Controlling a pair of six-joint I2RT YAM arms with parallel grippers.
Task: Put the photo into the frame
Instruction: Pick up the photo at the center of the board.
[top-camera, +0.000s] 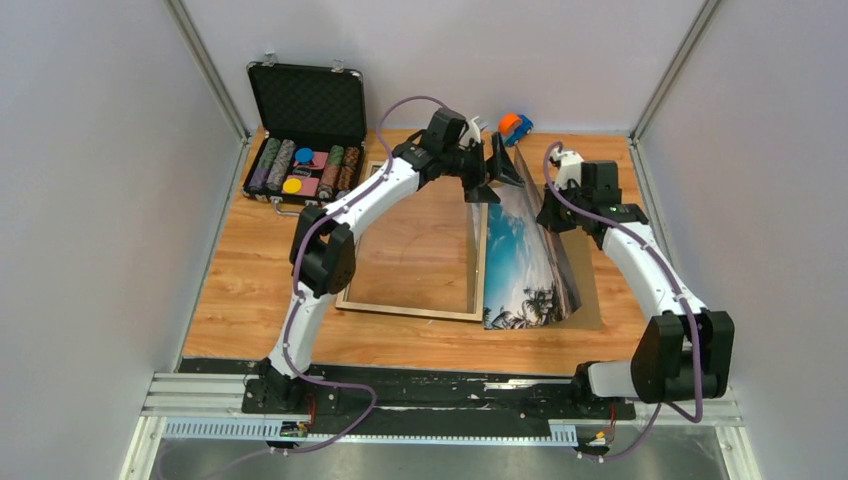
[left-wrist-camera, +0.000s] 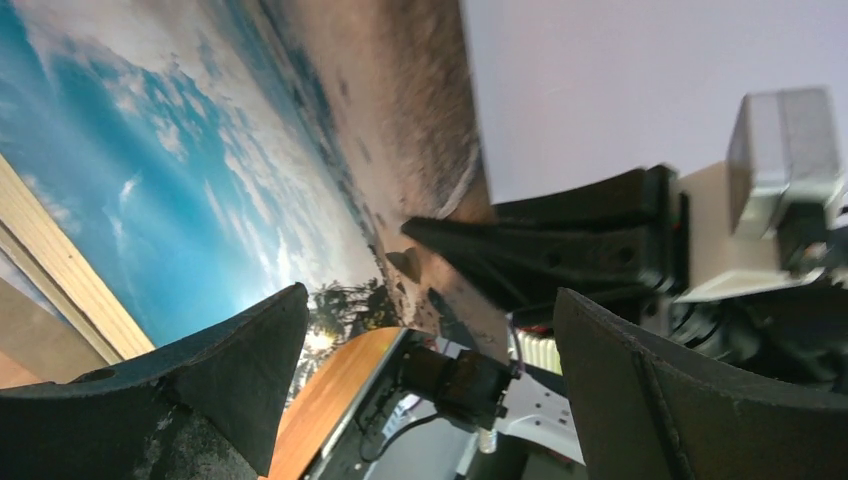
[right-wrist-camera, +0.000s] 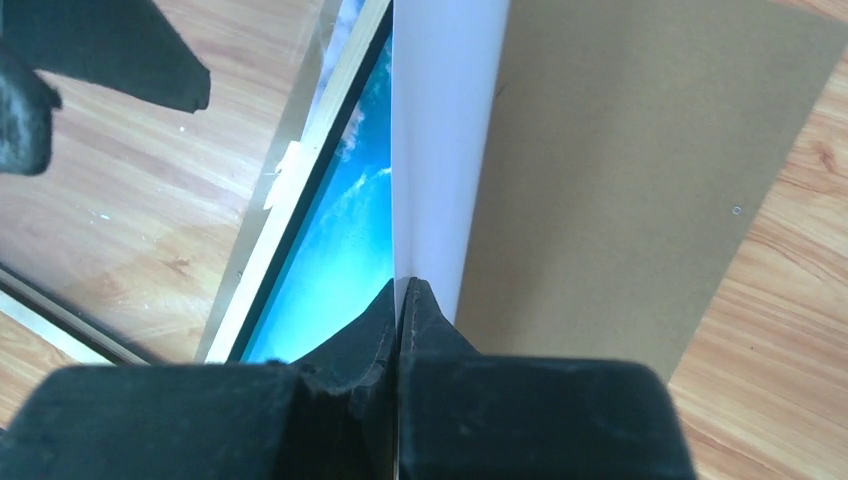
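The photo (top-camera: 520, 250), a glossy beach print, lies with its right edge lifted and curled, to the right of the frame (top-camera: 410, 308). The frame lies flat with its pale wood face up. My right gripper (right-wrist-camera: 400, 288) is shut on the photo's right edge, with the white back (right-wrist-camera: 440, 140) to its right and the blue sky face (right-wrist-camera: 330, 250) to its left. From above, the right gripper (top-camera: 550, 212) is partway along the print's raised right edge. My left gripper (top-camera: 497, 165) hangs open just beyond the photo's top edge. Its fingers (left-wrist-camera: 240, 380) are wide apart with nothing between them, facing the print (left-wrist-camera: 200, 150).
A brown backing board (top-camera: 592, 300) lies flat under and to the right of the photo. An open black chip case (top-camera: 305, 130) stands at the back left. A small orange and blue toy car (top-camera: 515, 125) sits at the back edge. Grey walls enclose three sides of the table.
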